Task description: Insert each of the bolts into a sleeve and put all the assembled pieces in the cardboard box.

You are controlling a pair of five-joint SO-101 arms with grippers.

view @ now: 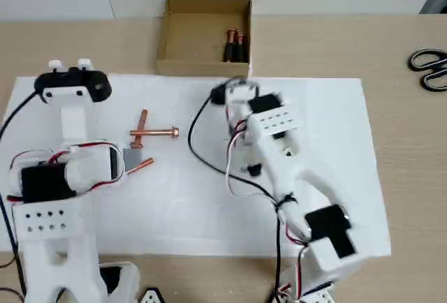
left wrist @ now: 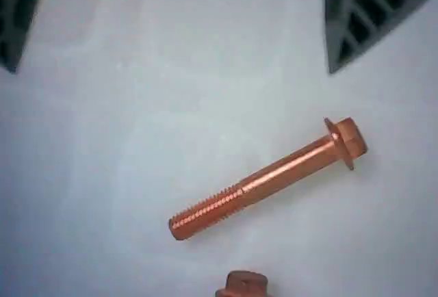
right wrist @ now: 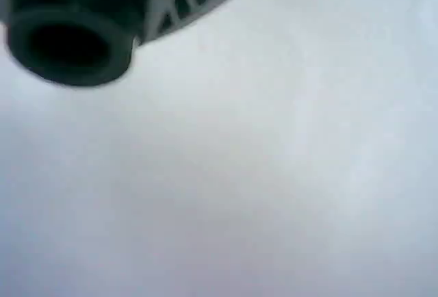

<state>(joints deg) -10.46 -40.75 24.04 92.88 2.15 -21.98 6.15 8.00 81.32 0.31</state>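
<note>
**bolt_newbie:** ok so why is the left claw (left wrist: 171,61) parked low over the white sheet (view: 174,212) with its fingers spread wide?

**armwatcher:** lined up for a pickup imo. There's a copper bolt (left wrist: 267,177) lying flat under it, in the gap between the fingers, and nothing is touching it. Fingers apart means room to drop around the shank. From above, the left claw sits just beside the loose ones: two bolts (view: 155,133) that cross or at least touch, and a slanted bolt (view: 142,166) poking out next to the claw. Can't say for sure which one the wrist cam is looking at.

**bolt_newbie:** and the right claw (view: 232,97)?

**armwatcher:** clamped on a black sleeve (right wrist: 68,50), far as I can tell. The sleeve sits tight against a ribbed finger and looks lifted off the sheet, with its open end facing out. My guess is that's on purpose, so the other arm can push a bolt into the hole. It's near the front of the box and well apart from the bolts.

**bolt_newbie:** what's in the box (view: 199,68)?

**armwatcher:** two finished pieces (view: 236,45), copper heads sticking out of black sleeves, side by side toward the right wall. Bare cardboard on the left side. So I'd call it two done, three bolts to go, one sleeve in hand. Scissors (view: 429,69) are off at the table edge, not part of this.
</note>
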